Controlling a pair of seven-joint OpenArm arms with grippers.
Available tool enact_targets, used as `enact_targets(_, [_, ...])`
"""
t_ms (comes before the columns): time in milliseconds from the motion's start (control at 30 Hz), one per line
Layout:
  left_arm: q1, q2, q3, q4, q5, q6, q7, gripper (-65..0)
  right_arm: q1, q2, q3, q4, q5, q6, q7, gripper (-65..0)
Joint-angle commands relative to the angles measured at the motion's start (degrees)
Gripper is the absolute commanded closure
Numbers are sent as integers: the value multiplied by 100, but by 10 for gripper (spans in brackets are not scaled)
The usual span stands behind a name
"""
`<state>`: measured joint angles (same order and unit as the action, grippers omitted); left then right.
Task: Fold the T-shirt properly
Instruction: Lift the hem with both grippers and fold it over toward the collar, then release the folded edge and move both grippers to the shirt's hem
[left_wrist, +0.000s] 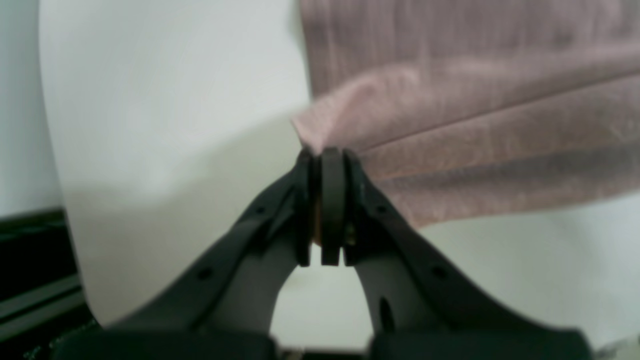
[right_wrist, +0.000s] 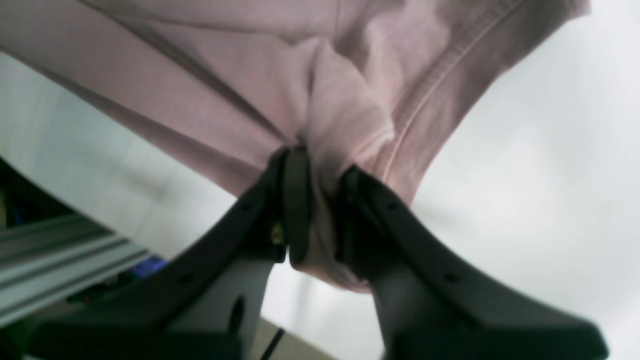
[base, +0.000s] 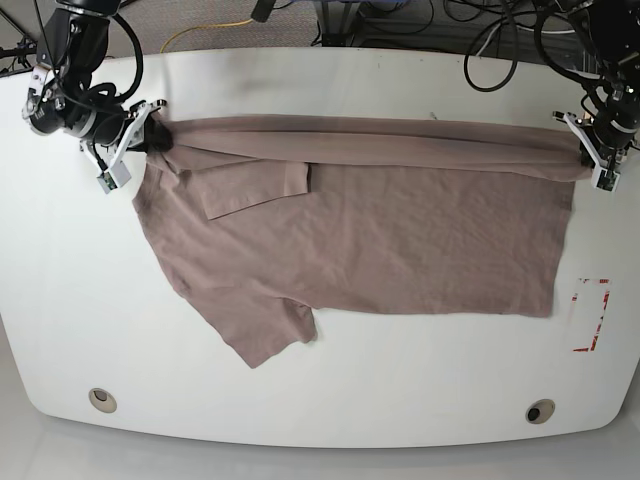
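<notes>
Right up against my left wrist cam, my left gripper (left_wrist: 325, 155) is pinched tight on a corner of the T-shirt (left_wrist: 475, 125), and the fabric fans out from the tips in a few long pleats. Over on the other side, my right gripper (right_wrist: 320, 165) has a wad of cloth bunched between its fingers (right_wrist: 296, 200). The jaws there look slightly parted with the cloth filling the gap, so I'd call it gripping, just not as hard. A stitched hem runs off beside that wad.

From the base view, the T-shirt (base: 360, 240) lies flat on the white table (base: 330, 390), with its far edge pulled into a taut folded band strung between my two grippers. One sleeve sticks out toward the near edge. Plenty of bare tabletop shows on the near side, less behind the band. Some red markings (base: 592, 315) sit just beside the shirt's hem end.
</notes>
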<state>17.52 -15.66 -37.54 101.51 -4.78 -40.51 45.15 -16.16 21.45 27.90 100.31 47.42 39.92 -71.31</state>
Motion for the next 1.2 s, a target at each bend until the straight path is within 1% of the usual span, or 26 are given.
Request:
enact_targets(0, [108, -135, -4, 95, -10, 51, -79, 0, -199, 39, 63, 329, 54, 8, 50, -135])
enact_targets(67, [195, -144, -4, 95, -10, 51, -71, -7, -296, -31, 63, 435, 45, 8, 50, -193])
enact_targets(100, [239, -144, -4, 95, -10, 51, -62, -39, -340, -57, 63, 461, 45, 8, 50, -239])
enact_targets(133, [301, -144, -4, 95, -10, 51, -62, -90, -384, -66, 63, 505, 45, 8, 50, -295])
enact_targets(200, [389, -153, -4, 95, -10, 51, -62, -174, -489, -75, 63, 540, 54, 8, 50, -366])
enact_targets(233, [433, -153, -22, 95, -10, 51, -62, -229, -586, -75, 63, 540, 71, 8, 50, -409])
enact_targets(300, [494, -153, -39, 95, -10, 51, -62, -306, -718, -75, 63, 540, 71, 8, 50, -452])
enact_targets(367, [521, -161, -39, 103, -10, 51, -62, -351, -823, -75, 72, 584, 71, 8, 50, -460])
enact_targets(467, [626, -364, -39, 112, -28, 51, -62, -358, -1078, -57, 80, 918, 80, 8, 58, -460])
enact_targets(533, [644, -399, -57, 139, -54, 51, -62, -358, -1228, -57, 151, 1191, 80, 8, 67, -460])
enact_targets(633, [670, -399, -286, 438, -397, 51, -62, -358, -1395, -93, 441, 1534, 98, 8, 58, -460])
enact_targets(733, [802, -399, -541, 903, -863, 51, 114, -358, -1412, -84, 696, 1525, 344, 8, 41, -460])
enact_targets(833, [556, -399, -558, 1018, -1241, 51, 299, -357, -1316, -84, 959, 1525, 388, 8, 41, -460])
enact_targets(900, [292, -390, -541, 1018, -1338, 51, 351, -336, -1105, -93, 1021, 1525, 388, 8, 41, -460])
enact_targets(967, [134, -276, -497, 1000, -1320, 51, 351, -312, -1087, -93, 1030, 1525, 388, 8, 41, -460])
enact_targets(1000, [20, -144, -426, 956, -1259, 51, 351, -300, -1043, -93, 1030, 1525, 388, 8, 41, -458])
enact_targets(1067, [-165, 32, -233, 833, -907, 51, 351, -289, -885, -128, 986, 1516, 397, 8, 67, -455])
enact_targets(1100, [-271, 76, -83, 772, -670, 51, 351, -289, -744, -233, 977, 1516, 397, 8, 41, -442])
enact_targets(1167, [-376, 146, 251, 561, -151, 51, 343, -287, -524, -488, 871, 1516, 397, 8, -38, -392])
